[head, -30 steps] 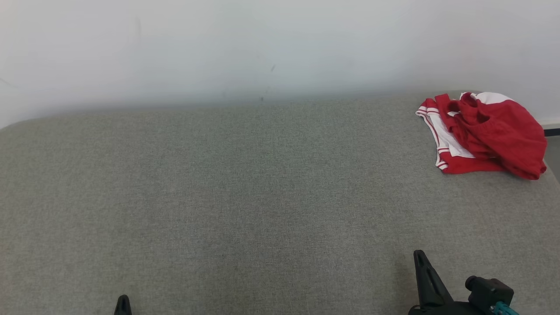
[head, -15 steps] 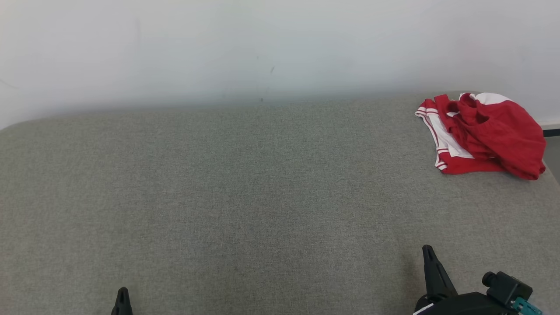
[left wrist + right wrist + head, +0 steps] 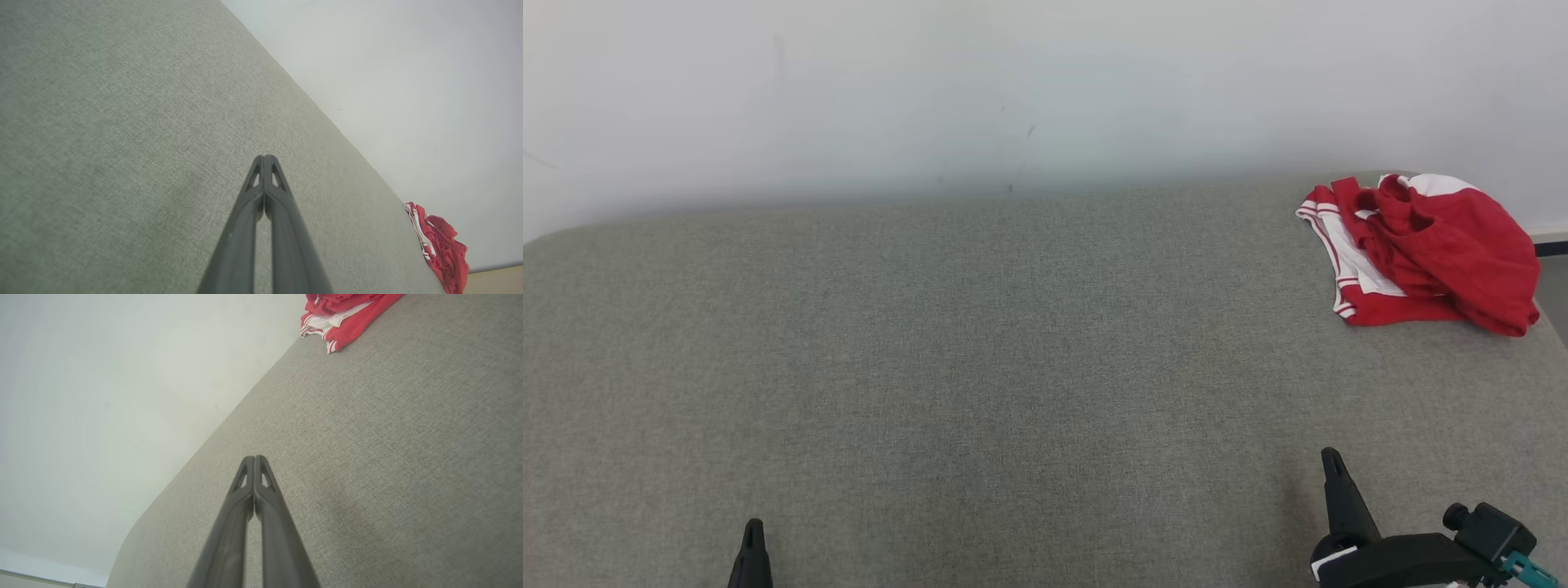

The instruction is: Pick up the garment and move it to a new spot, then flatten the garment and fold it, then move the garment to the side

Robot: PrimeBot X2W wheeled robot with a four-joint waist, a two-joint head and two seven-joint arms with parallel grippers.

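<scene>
Our left hand and right hand are pinched closed and empty, and the garment, crumpled well ahead-right of the right hand, looks light, soft and floppy, so we would pinch its nearer striped edge.

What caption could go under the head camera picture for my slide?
Crumpled red-and-white garment lies at the far right corner of the grey padded surface.

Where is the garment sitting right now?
In the head view the red-and-white garment lies bunched at the far right corner of the grey surface, by the white wall, well ahead of the right end effector.
</scene>
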